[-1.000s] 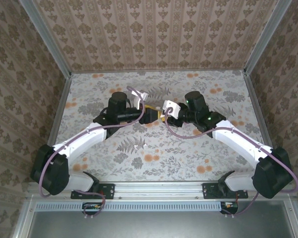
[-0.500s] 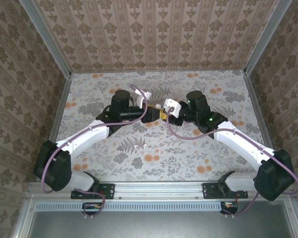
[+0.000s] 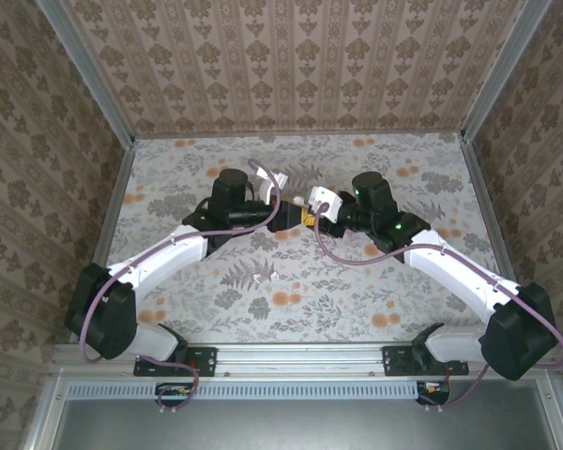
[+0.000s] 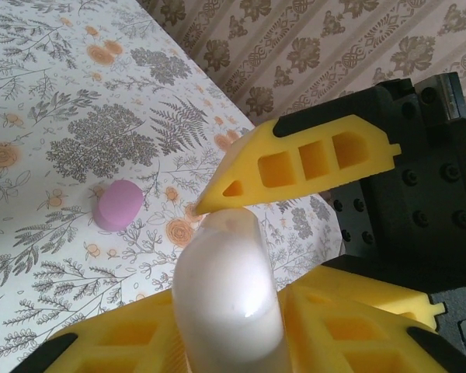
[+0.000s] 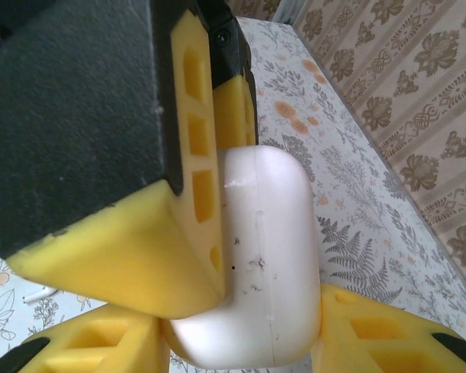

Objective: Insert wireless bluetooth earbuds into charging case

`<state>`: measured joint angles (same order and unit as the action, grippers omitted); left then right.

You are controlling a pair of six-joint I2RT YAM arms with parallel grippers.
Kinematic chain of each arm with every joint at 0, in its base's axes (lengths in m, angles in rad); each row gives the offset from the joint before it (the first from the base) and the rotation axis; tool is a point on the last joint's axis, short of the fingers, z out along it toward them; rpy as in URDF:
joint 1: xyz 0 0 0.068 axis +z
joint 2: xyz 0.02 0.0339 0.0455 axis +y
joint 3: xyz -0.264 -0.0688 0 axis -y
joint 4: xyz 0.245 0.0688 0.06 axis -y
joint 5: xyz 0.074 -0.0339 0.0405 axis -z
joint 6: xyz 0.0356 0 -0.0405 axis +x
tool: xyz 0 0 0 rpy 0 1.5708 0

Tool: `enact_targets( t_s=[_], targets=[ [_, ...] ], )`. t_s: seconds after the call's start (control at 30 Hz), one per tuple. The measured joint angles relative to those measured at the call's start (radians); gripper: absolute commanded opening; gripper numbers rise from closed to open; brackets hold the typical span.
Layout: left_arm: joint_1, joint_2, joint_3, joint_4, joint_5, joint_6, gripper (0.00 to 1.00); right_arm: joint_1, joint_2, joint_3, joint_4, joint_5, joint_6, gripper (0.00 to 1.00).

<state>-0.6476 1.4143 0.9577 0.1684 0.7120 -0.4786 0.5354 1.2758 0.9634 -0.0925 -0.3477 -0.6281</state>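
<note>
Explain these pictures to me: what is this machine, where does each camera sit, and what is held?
Two robot arms are bolted at the near edge of a table, each ending in a two-finger gripper. The overhead picture looks down on both; the left gripper and right gripper meet mid-table. The other two come from a camera on each wrist. The right gripper clamps a white case; the left's yellow fingers sit around it too, grip unclear. A pink oval lump lies on the table.
</note>
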Motion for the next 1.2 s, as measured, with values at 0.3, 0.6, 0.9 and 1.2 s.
enact_targets(
  t_s=[0.3,0.6,0.9,1.2],
  targets=[
    [0.000,0.000,0.000,0.003,0.003,-0.010,0.21,0.000,-0.005,-0.008,0.011,0.011,-0.003,0.52],
    [-0.001,-0.038,-0.029,0.059,-0.029,0.026,0.20,0.000,-0.123,-0.071,0.069,0.018,0.111,0.73],
    [-0.037,-0.241,-0.208,0.327,-0.127,0.270,0.19,-0.128,-0.261,-0.041,0.098,0.014,0.669,0.73],
    [-0.060,-0.263,-0.224,0.436,-0.180,0.412,0.20,-0.209,-0.168,0.060,0.043,-0.179,1.240,0.68]
  ],
)
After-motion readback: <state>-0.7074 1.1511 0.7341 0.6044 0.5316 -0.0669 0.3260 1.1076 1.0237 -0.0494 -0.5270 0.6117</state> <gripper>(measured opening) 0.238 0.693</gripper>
